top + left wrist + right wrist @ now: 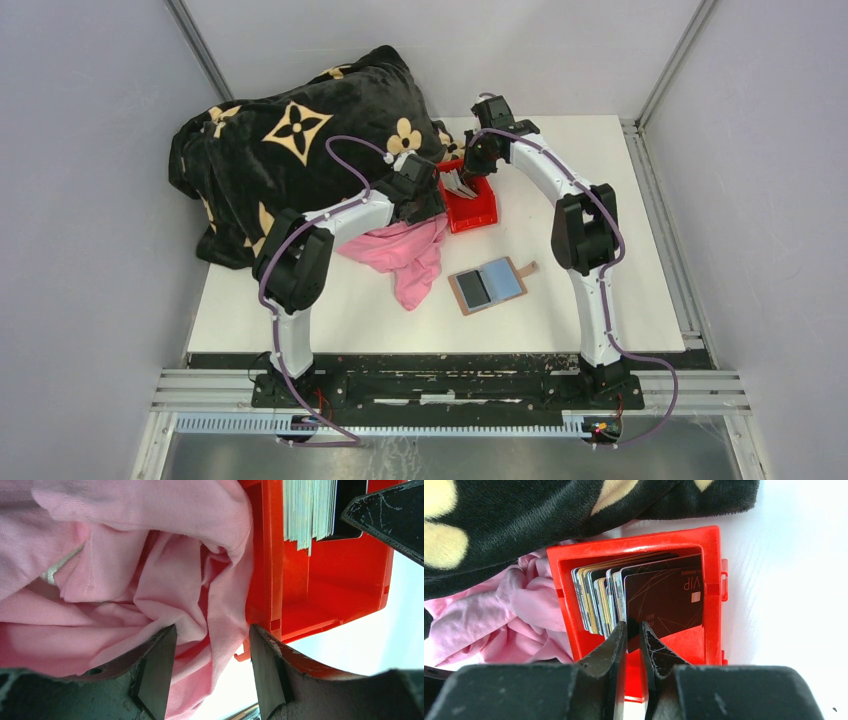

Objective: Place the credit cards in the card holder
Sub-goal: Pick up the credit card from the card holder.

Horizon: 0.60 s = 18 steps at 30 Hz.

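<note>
Credit cards (644, 592) stand on edge in red bin (711, 580), far centre of table (580, 180). Right gripper (632, 630) in bin, jaws narrowed around corner of front dark card (664, 600); firm pinch or not, cannot tell. Left gripper (212, 650) released, over pink cloth (125, 580) just left of bin. Card holder (487, 287) lies open, near-right of bin.

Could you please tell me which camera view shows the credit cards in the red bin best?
The right wrist view: the credit cards stand face-on in the red bin, a black card in front. The left wrist view shows only their pale edges; the top external view, a tiny sliver.
</note>
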{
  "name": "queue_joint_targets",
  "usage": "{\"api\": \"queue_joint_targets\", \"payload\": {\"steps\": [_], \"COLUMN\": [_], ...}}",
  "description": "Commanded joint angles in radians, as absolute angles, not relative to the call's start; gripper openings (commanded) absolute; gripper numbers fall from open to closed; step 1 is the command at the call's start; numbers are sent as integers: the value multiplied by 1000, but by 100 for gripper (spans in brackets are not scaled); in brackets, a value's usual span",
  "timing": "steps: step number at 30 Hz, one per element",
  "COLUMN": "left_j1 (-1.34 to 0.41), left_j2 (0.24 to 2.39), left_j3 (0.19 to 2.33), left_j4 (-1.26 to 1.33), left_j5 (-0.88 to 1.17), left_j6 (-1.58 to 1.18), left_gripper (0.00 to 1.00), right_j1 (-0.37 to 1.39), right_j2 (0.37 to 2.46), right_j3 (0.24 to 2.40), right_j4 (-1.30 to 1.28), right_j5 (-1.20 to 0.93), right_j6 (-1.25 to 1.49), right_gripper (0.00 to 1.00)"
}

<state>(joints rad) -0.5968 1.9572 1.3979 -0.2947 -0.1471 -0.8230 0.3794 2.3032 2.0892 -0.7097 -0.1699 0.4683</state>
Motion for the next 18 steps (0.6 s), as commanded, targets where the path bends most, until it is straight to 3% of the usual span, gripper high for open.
{"api": "queue_joint_targets", "payload": {"steps": [1, 18], "left_j1": [-592, -590], "left_j2": [1954, 1922], "left_j3": [1419, 1394], "left_j4": [-233, -229], "left_j5": [-135, -156], "left_j6": [-795, -798], "left_gripper": [62, 62], "right_j1": [390, 391], "right_j2": [2231, 2176], "right_j3": [2134, 2105], "right_j4": [-722, -756], "right_j5": [-155, 52], "right_j6": [455, 345], "right_gripper": [16, 1]}}
